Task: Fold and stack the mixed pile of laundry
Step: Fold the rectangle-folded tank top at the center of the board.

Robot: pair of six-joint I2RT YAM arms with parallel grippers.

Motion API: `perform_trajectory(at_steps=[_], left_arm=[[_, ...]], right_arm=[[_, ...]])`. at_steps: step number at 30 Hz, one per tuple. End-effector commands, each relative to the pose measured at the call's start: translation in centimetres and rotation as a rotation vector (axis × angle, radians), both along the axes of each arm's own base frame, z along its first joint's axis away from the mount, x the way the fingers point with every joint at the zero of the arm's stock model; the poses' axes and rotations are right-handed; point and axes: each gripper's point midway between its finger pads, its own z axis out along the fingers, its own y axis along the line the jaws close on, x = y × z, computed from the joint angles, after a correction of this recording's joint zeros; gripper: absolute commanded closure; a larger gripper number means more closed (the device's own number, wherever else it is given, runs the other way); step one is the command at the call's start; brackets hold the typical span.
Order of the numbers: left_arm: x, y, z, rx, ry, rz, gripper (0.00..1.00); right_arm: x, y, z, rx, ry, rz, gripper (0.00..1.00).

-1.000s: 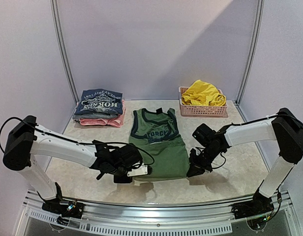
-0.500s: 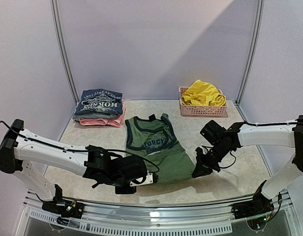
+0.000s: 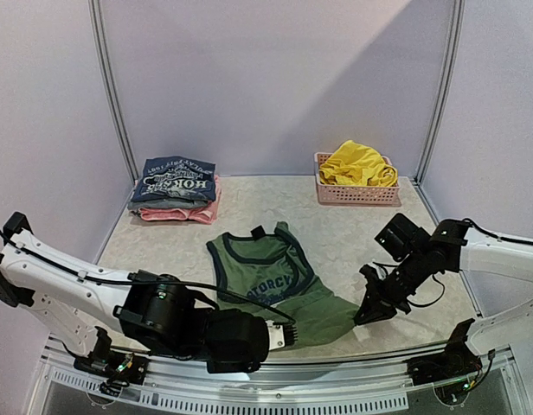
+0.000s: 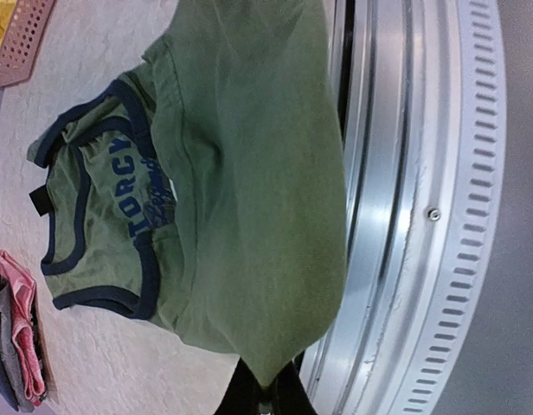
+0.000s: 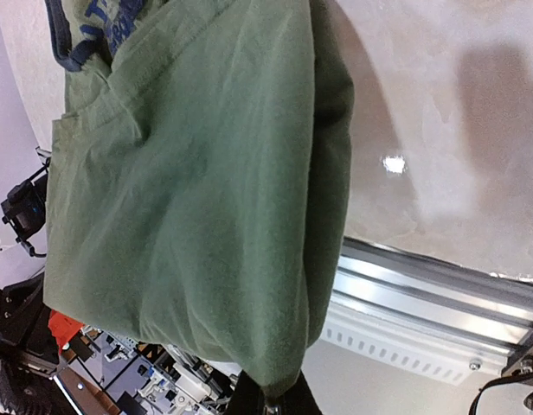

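Note:
The olive-green sleeveless shirt (image 3: 275, 285) with dark trim lies skewed on the table, its hem drawn to the near edge. My left gripper (image 3: 271, 335) is shut on the hem's left corner, which shows in the left wrist view (image 4: 265, 393) with the shirt (image 4: 249, 173) hanging from it. My right gripper (image 3: 366, 313) is shut on the hem's right corner, and the right wrist view (image 5: 271, 402) shows the shirt (image 5: 189, 199) stretched from it. The bright yellow shorts (image 3: 357, 164) lie in the pink basket at the back right.
A pink lattice basket (image 3: 357, 194) stands at the back right. A folded stack of dark blue and pink garments (image 3: 176, 188) sits at the back left. The metal rail (image 3: 275, 380) runs along the near edge, under both held corners (image 4: 405, 216).
Both grippers have pulled the shirt's hem toward the near edge. The shirt has slid forward and turned, its neck now pointing back left. The arms have drawn back toward their bases.

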Motion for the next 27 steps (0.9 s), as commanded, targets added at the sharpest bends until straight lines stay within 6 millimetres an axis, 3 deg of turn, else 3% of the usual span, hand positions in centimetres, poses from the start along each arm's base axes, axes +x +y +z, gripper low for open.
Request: perform_trajectory(at_steps=[1, 7, 12, 16, 23, 27], left_arm=[[-1.5, -0.2, 1.8, -0.031, 0.024, 0.064, 1.00], [-1.7, -0.3, 4.0, -0.090, 0.048, 0.110, 1.00], [-0.5, 0.9, 5.4, -0.125, 0.044, 0.164, 1.00], [1.4, 2.6, 6.0, -0.163, 0.066, 0.217, 1.00], [6.1, 5.2, 6.4, -0.203, 0.112, 0.302, 1.00], [8.6, 6.4, 5.9, -0.199, 0.144, 0.340, 1.00]], right_arm=[[-0.9, -1.3, 2.7, -0.034, 0.001, -0.019, 1.00], [-0.3, -0.9, 6.4, -0.012, -0.039, -0.007, 1.00], [1.8, 0.2, 8.4, -0.057, -0.092, 0.035, 1.00], [4.7, 1.9, 10.0, -0.085, -0.137, 0.057, 1.00], [11.1, 4.1, 11.0, -0.139, -0.190, 0.067, 1.00], [14.3, 6.0, 9.9, -0.150, -0.177, 0.091, 1.00]])
